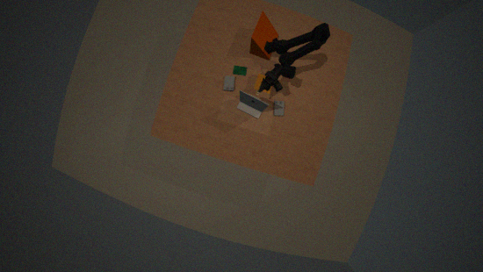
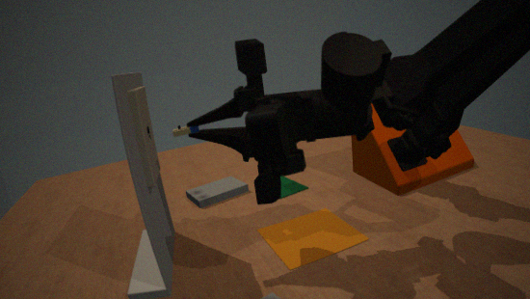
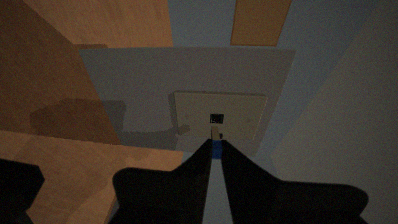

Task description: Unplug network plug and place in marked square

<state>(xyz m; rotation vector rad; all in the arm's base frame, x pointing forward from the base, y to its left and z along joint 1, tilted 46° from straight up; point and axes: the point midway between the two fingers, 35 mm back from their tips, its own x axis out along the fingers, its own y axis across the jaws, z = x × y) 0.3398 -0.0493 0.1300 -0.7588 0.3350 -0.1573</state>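
My gripper (image 1: pixel 260 91) (image 2: pixel 192 130) (image 3: pixel 216 143) is shut on the plug (image 2: pixel 180 131) (image 3: pixel 215 133), at its blue rear part. The plug's pale body points forward at the upright grey panel (image 1: pixel 259 104) (image 2: pixel 151 207) (image 3: pixel 125 70), with a small dark spot on it. In the exterior view a gap shows between the plug's front and the panel. The socket opening (image 2: pixel 148 130) (image 3: pixel 216 118) in the pale plate shows dark and empty. The yellow-orange square (image 1: pixel 259 79) (image 2: pixel 332 231) lies flat on the table, below and behind the fingertips, partly hidden by the arm in the top view.
A green rectangle (image 1: pixel 240 70) (image 2: pixel 293 187) lies flat on the table. A grey box (image 1: pixel 229 83) (image 2: pixel 219 190) lies near it, and another grey box (image 1: pixel 279 108) lies on the panel's other side. An orange wedge (image 1: pixel 263 32) (image 2: pixel 373 164) stands near the arm.
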